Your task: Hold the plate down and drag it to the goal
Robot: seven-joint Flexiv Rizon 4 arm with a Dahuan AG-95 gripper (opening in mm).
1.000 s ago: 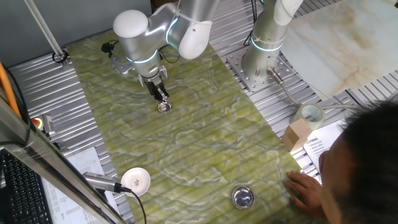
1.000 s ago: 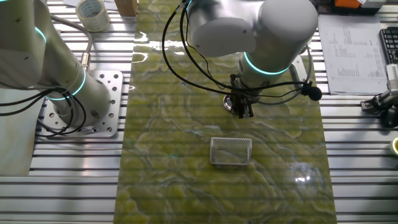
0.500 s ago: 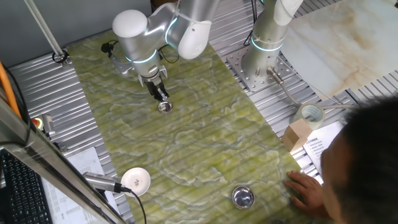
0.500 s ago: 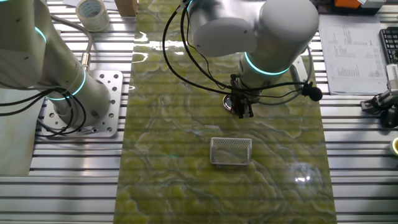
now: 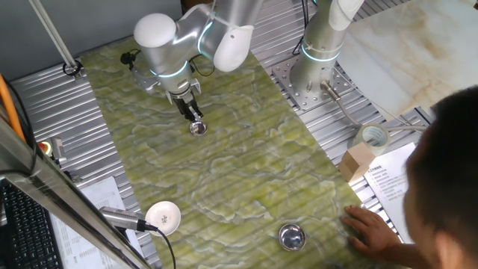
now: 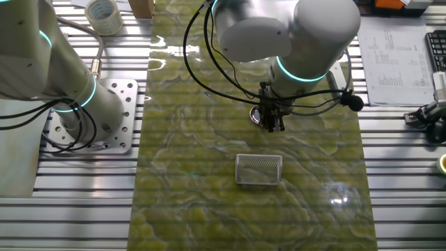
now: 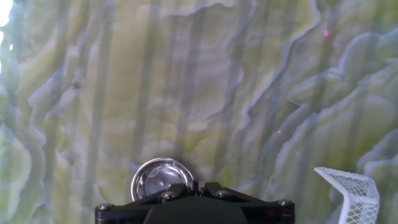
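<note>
The plate (image 5: 198, 128) is a small shiny round silver dish lying on the green marbled mat (image 5: 246, 179). My gripper (image 5: 194, 116) points down at it, shut, with its closed tip at the dish's far rim. In the hand view the plate (image 7: 157, 177) lies just left of and partly under the closed fingertips of the gripper (image 7: 194, 184). From the other side the gripper (image 6: 273, 125) hides most of the plate (image 6: 257, 117). A white mesh rectangle (image 6: 259, 169) lies on the mat a short way off, and its corner shows as white mesh (image 7: 351, 190) at the lower right of the hand view.
A larger metal bowl (image 5: 291, 237) sits near the mat's front edge beside a person's hand (image 5: 370, 228). A white round disc (image 5: 164, 216) lies at the front left. A tape roll (image 5: 373, 137) and a second arm's base (image 5: 310, 82) stand off the mat at the right.
The gripper and the plate stay where they were. Only the person's head at the right edge has shifted.
</note>
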